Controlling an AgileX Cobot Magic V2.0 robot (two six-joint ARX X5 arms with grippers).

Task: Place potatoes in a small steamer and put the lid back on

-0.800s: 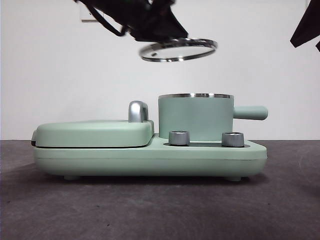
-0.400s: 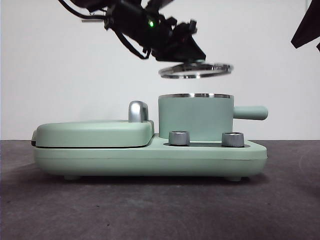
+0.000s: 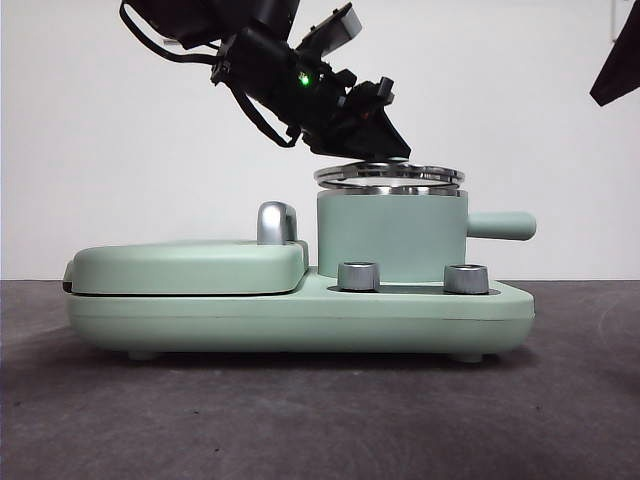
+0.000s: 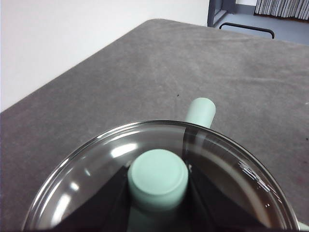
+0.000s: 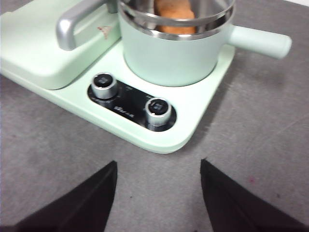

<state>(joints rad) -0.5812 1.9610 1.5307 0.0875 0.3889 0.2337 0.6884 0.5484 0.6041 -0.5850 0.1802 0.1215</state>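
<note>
The small steamer (image 3: pixel 390 238), a mint-green pot with a steel rim, stands on the appliance with its stubby handle (image 3: pixel 500 225) pointing right. My left gripper (image 3: pixel 382 145) reaches down from the upper left and is shut on the lid's green knob (image 4: pixel 158 178). The glass lid (image 3: pixel 388 176) hangs nearly level just over the pot's rim; I cannot tell whether it touches. In the right wrist view the orange-brown potato (image 5: pixel 175 17) lies inside the steamer (image 5: pixel 174 55). My right gripper (image 5: pixel 159 193) waits open over the table in front of the appliance, holding nothing.
The pot shares a green base (image 3: pixel 300 322) with a flat hinged grill plate (image 3: pixel 190 265) and its chrome handle (image 3: pixel 277 222) on the left. Two steel dials (image 3: pixel 359 276) (image 3: pixel 465 278) sit in front of the pot. Dark grey table surrounds the base.
My left gripper has carried the lid rightwards and down, from high above the pot to just over the steamer's rim. The right arm has stayed put.
</note>
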